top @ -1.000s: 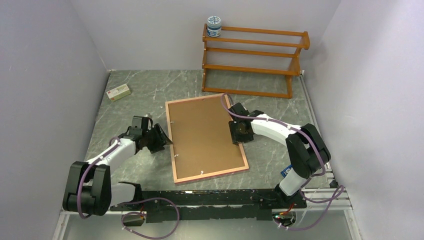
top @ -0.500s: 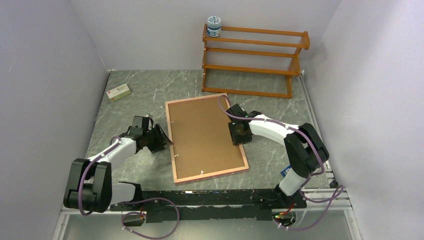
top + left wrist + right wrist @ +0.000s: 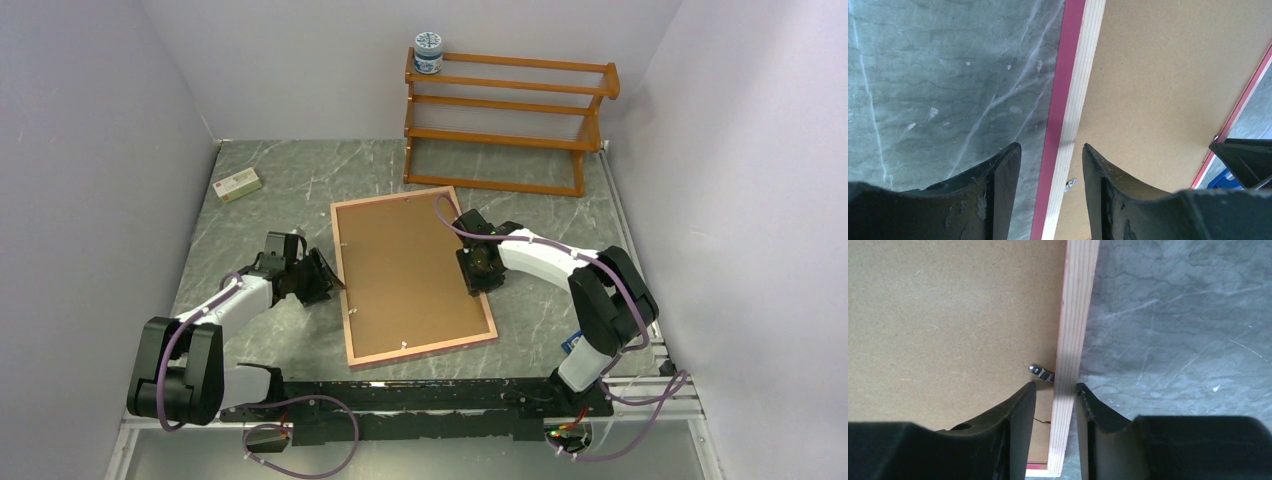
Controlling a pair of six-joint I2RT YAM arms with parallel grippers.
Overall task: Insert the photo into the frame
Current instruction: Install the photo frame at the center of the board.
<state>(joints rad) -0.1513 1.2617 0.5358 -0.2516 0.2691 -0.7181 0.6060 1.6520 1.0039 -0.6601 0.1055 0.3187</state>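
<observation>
The left gripper (image 3: 1050,146) stands partly open astride the left rail of the frame (image 3: 1083,75). Its two fingers (image 3: 1003,180) are set either side of the pink edge and the pale wood strip, and a band of table (image 3: 938,75) shows between the outer finger and the pink, so it has hold of nothing. The right gripper (image 3: 1055,385) has its two fingers drawn in close about the opposite rail. The outer one looks to touch the wood and the inner one stands a sliver off it, and whether the rail is truly pinched cannot be told. Two small metal tabs show by the left rail, and one more (image 3: 1040,371) lies just inside the right rail between that gripper's fingers. There is one frame. It lies flat, back upward, mid-table and turned somewhat askew, with one brown fibreboard panel (image 3: 1158,90) filling it from rail to rail. Its far corner comes near the foot of the one orange-brown rack (image 3: 500,100) against the back wall, and its near edge lies close to the arms' base bar. One blue-lidded jar (image 3: 428,52) sits on the rack's top left end. One small box (image 3: 238,184) lies at the far left, well apart from the frame. Bare marbled table runs left of the frame out to the wall and right of it beyond the right arm, and walls close in three sides.
</observation>
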